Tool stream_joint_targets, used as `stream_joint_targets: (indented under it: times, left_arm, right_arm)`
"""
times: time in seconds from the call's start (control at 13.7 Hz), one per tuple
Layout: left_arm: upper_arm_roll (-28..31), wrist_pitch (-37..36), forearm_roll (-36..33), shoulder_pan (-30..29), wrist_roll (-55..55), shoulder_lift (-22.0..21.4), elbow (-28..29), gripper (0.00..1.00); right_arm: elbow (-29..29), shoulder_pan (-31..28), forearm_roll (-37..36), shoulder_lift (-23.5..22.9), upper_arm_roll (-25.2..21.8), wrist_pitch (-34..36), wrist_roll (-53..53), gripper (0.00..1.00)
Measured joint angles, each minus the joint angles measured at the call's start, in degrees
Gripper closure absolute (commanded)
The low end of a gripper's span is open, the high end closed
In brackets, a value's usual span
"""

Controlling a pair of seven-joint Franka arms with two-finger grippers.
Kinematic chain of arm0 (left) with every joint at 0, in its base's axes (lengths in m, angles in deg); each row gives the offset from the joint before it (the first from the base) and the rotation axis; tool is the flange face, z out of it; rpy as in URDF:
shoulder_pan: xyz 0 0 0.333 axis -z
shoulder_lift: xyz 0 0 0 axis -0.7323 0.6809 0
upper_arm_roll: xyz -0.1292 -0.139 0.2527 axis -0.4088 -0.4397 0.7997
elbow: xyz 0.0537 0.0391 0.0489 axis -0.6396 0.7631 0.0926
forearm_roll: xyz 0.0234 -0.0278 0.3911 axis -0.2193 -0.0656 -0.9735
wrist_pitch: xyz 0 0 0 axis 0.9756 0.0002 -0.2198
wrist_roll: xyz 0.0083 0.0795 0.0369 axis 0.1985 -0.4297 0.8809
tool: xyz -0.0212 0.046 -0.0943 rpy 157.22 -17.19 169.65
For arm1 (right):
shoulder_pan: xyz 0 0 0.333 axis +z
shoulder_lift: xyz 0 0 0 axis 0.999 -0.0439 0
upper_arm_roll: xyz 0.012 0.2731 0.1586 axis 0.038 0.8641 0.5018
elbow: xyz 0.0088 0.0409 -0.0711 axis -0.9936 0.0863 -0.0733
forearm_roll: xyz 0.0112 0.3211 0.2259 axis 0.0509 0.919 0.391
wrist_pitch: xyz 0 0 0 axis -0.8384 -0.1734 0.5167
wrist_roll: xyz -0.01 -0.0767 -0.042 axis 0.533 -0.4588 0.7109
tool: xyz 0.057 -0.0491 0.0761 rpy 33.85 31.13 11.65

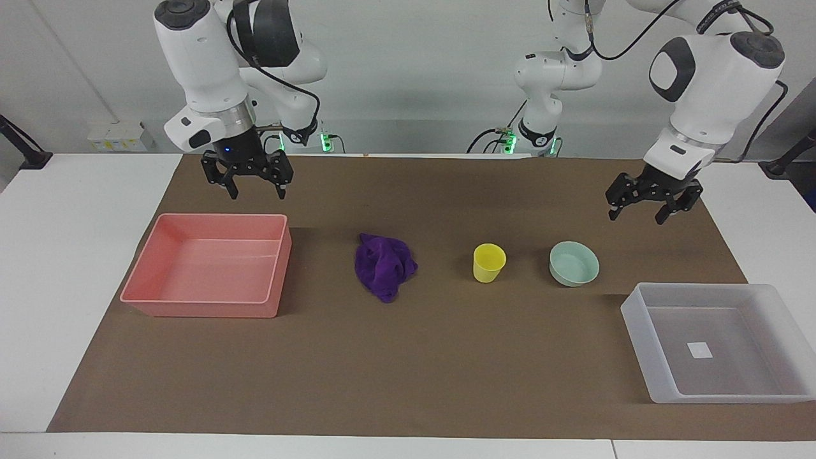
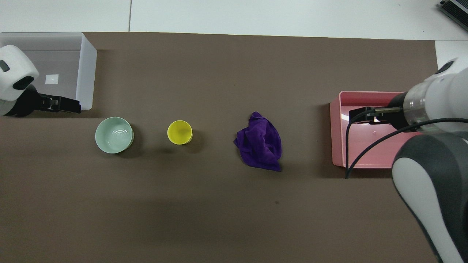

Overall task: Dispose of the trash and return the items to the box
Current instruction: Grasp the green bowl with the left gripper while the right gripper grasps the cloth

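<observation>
Both grippers spread, holding nothing: left gripper (image 1: 637, 209) over the mat beside the bowl (image 1: 574, 263), right gripper (image 1: 249, 185) beside the pink bin (image 1: 207, 306).

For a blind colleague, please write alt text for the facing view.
Purple cloth, yellow cup and green bowl sit in a row between an empty pink bin and clear box. Both open grippers, right and left, hover, holding nothing.

A purple cloth wad (image 1: 384, 266), yellow cup (image 1: 489, 262) and mint-green bowl (image 1: 574, 263) are lined up between a pink bin (image 1: 210, 266) and a translucent bin (image 1: 720, 342). The right gripper (image 1: 247, 183) and left gripper (image 1: 649, 205) are held with fingers spread above the brown mat (image 1: 408, 357).
</observation>
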Motion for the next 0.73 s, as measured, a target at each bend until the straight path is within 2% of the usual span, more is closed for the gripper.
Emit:
stream_joint_targets:
  times: [0.22,0.44,0.73]
  left_arm:
    - [0.11,8.72,0.0,-0.55,0.0,0.9,7.56,0.0]
    - [0.2,15.99,0.0,-1.53,0.0,2.71,12.6,0.0]
    - [0.2,23.27,0.0,-1.56,-0.01,3.37,19.02,0.0]
  right_arm:
    - [1.77,5.06,0.04,-2.94,0.13,-5.41,3.6,0.0]
    - [2.47,8.65,0.11,-7.39,0.28,-11.37,4.97,0.0]
    - [6.65,12.59,0.85,-11.79,0.38,-21.88,5.39,0.0]
